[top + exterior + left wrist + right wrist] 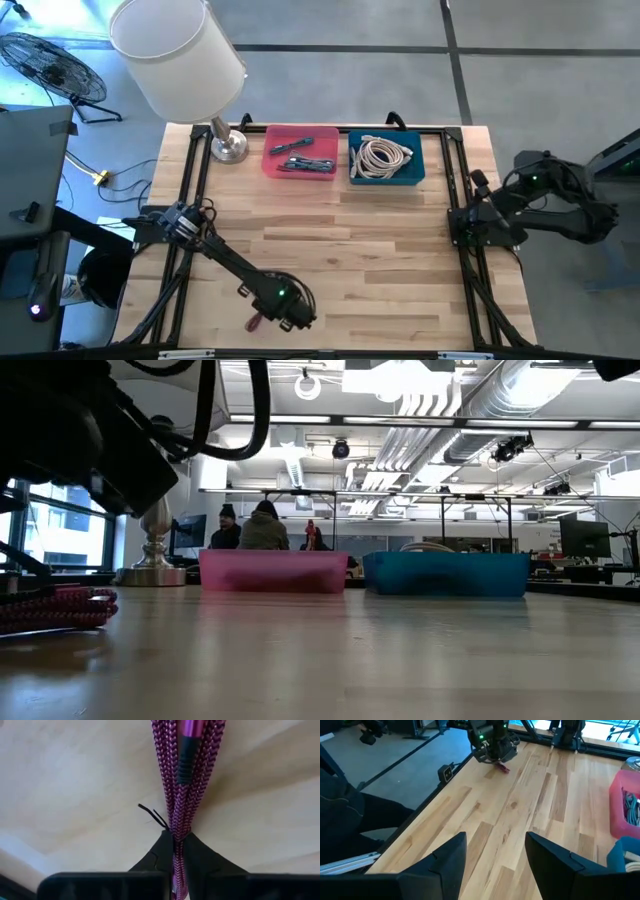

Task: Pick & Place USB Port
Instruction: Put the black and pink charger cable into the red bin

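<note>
A bundled magenta braided USB cable (187, 780) lies on the wooden table near its near edge, left of centre; it also shows as a small pink shape (257, 322) in the high view and at the picture's left (55, 607) in the low view. My left gripper (176, 851) is over it, shut on the bundle. My right gripper (495, 852) waits open at the table's right edge, touching nothing. A pink bin (300, 151) and a blue bin (386, 160) stand at the far edge. My left gripper pinches the bundled strands of the magenta cable (176, 827) between its two fingers, near the black tie (152, 815) that binds them. The fingers come from above, pointing down, across the bundle. In the low view the bundle still rests on the table.
The pink bin holds dark cables, the blue bin a coiled pale cable (384, 157). A lamp with a white shade (180, 50) stands at the table's far left corner. Black frame rails (462, 190) run along the table's sides. Bare wood lies between the bins and my left gripper.
</note>
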You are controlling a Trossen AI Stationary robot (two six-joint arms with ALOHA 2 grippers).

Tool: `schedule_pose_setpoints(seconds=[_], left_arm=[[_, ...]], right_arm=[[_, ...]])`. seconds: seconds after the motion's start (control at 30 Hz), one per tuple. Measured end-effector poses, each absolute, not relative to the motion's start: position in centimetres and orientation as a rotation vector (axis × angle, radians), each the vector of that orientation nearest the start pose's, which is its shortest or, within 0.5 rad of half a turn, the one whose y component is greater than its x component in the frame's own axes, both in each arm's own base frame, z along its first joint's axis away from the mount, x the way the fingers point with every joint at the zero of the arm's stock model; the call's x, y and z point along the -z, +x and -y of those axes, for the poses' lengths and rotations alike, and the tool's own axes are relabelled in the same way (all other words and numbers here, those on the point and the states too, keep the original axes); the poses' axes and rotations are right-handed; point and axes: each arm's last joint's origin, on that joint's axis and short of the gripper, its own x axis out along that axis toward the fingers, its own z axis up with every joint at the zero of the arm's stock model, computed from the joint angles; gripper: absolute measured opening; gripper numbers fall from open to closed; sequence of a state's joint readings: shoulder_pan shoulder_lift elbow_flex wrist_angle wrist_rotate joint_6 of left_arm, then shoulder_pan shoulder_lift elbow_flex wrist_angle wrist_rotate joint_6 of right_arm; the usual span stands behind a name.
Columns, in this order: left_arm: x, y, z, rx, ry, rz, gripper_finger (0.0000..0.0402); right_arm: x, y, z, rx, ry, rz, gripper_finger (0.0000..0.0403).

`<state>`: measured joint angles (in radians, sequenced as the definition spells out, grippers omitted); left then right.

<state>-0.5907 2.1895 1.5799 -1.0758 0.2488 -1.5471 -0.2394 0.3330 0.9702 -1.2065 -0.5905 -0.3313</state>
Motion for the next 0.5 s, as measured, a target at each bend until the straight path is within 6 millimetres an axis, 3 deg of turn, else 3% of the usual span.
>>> schedule_pose_setpoints(seconds=[0.1, 0.23, 0.3, 0.5], left_arm=[[-13.6, 32.9, 22.7, -0.728, -0.725, -1.656, 0.0013], [-15.8, 33.5, 21.7, -0.709, -0.585, -1.532, 0.0012], [-17.3, 33.7, 20.2, -0.728, -0.482, -1.461, 0.0008], [-24.9, 33.4, 13.7, -0.684, -0.226, -1.291, 0.0008]], right_arm=[[-33.3, 1.5, -1.3, -0.421, -0.094, -0.449, 0.0195], [-33.6, 1.7, -1.3, -0.418, -0.110, -0.413, 0.0195], [-33.8, 1.8, -1.2, -0.415, -0.121, -0.390, 0.0195], [-34.6, 2.2, -1.1, -0.390, -0.085, -0.317, 0.0195]])
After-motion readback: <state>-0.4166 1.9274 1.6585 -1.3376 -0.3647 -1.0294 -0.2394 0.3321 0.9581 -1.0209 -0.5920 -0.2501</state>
